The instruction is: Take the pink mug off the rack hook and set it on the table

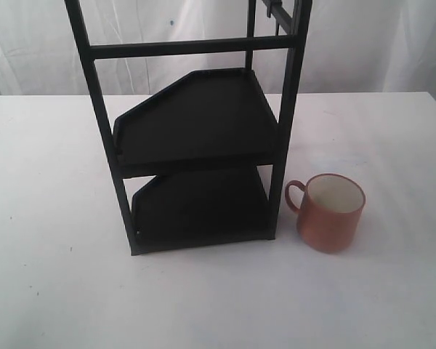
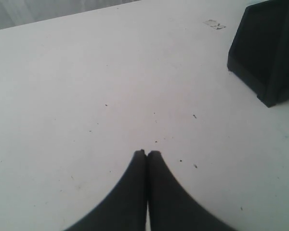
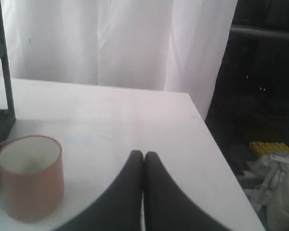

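White table [image 1: 58, 291], pale curtain behind. Pink mug [image 1: 332, 212] upright just right of the black rack [image 1: 196, 123]. Looks stiff, breakable, fairly weighty; best taken by rim or handle. Left pincer [image 2: 147, 153] and right pincer [image 3: 143, 153] pressed together, empty.

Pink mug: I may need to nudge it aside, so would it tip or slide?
The mug stands upright on the table, so it would probably slide rather than tip. It looks like rigid ceramic, likely chipping if knocked. Its loop handle should give a hold.
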